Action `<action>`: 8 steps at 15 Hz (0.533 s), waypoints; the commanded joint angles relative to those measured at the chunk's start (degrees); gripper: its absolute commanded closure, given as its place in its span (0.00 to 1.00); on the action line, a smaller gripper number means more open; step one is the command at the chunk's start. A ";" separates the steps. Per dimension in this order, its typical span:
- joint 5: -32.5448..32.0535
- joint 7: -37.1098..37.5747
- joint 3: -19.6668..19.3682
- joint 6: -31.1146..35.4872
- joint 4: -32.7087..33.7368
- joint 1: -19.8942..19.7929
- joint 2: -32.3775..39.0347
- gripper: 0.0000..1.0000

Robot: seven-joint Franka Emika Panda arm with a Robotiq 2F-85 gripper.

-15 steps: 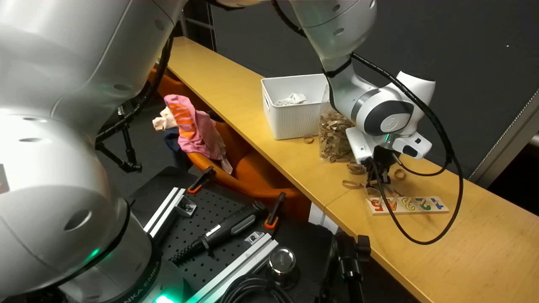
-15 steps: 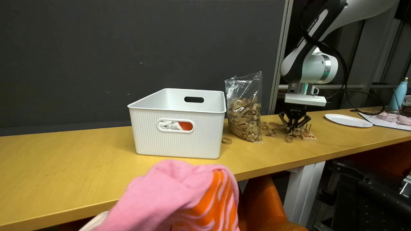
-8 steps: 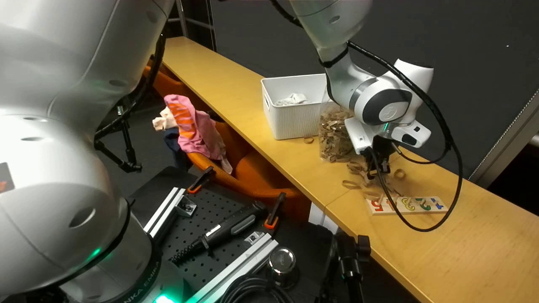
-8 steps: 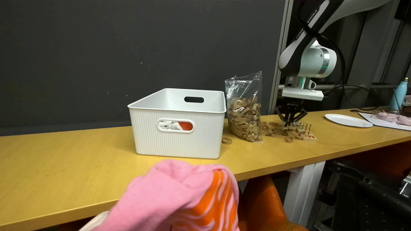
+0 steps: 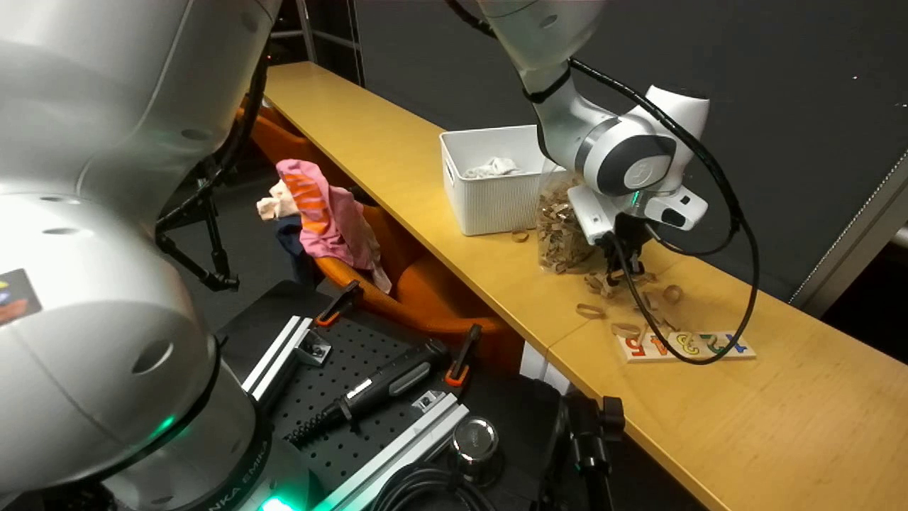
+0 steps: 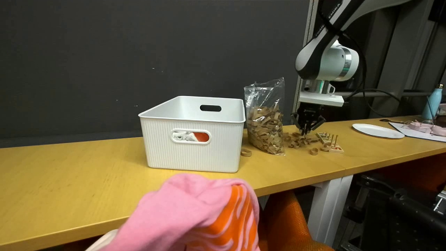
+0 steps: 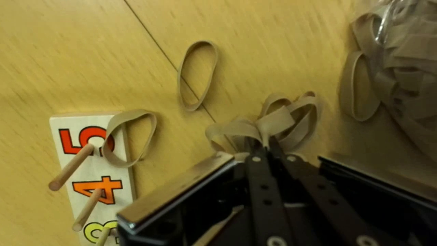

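Over the wooden table (image 5: 801, 426), open toward its front edge, a carrying step is judged in hand; clearance from the filled bag (image 6: 265, 130) and pegged number board (image 7: 90, 169) is called for. Between these, in the gripper (image 7: 265, 150), jaws clenched, a rubber band (image 7: 276, 121) is seemingly pinched, near loose bands (image 7: 131, 115).

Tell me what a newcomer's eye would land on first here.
Probably the pink-and-orange cloth, bulging up in the foreground of an exterior view, in front of the white bin. Next, perhaps, the big white arm, filling the left of an exterior view. In the wrist view, the bright-numbered peg board stands out at lower left, with the shut claw at some tan bands.
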 commanded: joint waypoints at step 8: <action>-1.21 1.49 0.64 -2.09 2.85 1.06 1.70 0.39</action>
